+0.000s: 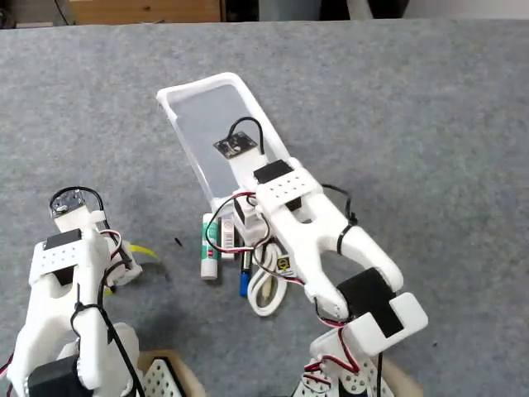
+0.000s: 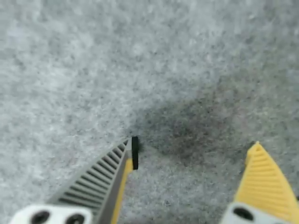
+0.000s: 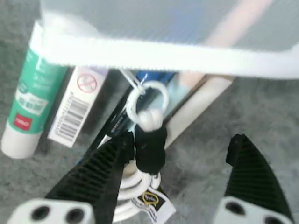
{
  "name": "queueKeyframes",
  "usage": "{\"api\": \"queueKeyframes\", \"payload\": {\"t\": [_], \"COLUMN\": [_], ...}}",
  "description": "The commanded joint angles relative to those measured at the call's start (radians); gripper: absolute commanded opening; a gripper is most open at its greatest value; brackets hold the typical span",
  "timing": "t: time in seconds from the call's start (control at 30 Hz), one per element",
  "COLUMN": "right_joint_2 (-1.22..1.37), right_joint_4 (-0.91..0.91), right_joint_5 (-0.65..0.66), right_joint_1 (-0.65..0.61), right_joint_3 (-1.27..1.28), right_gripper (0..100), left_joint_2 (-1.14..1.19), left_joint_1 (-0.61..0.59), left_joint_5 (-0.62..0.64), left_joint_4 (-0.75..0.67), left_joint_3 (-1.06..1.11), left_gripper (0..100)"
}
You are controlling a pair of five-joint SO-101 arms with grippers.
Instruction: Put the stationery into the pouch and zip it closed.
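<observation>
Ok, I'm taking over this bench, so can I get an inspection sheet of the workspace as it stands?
Surface: grey felt table.
Job's things: clear pouch lying flat; glue stick, barcoded box and blue pen by its near end.
Clutter: white coiled cord by the pen; small black bit.
Hands: left hand open over felt; right hand open at the zip ring.
Cables: black wire loops over the pouch.
Surroundings: wooden furniture at far edge.

I operate at a robotics lab bench: grey felt mat [image 1: 430,124], my white left arm [image 1: 66,281] and right arm [image 1: 314,231], wooden furniture [image 1: 145,10] behind.
</observation>
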Motion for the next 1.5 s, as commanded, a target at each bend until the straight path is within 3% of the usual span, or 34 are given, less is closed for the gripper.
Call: {"api": "queueKeyframes", "payload": {"t": [0.0, 0.17, 1.47], "right_joint_2": [-0.007, -0.008, -0.008], "right_joint_4": [-0.037, -0.084, -0.104], "right_joint_5": [-0.009, -0.003, -0.009], "right_joint_1": [-0.012, -0.011, -0.008], "right_joint_3": [-0.039, -0.035, 0.125], "right_gripper": [30.6, 17.3, 15.0], "left_joint_2": [0.002, 0.002, 0.002], "left_joint_1": [-0.013, -0.012, -0.01], "left_joint_5": [-0.008, -0.008, -0.014], "left_joint_4": [-0.025, -0.025, -0.025], "left_joint_3": [-0.019, -0.019, -0.019], "left_gripper": [37, 37, 37]}}
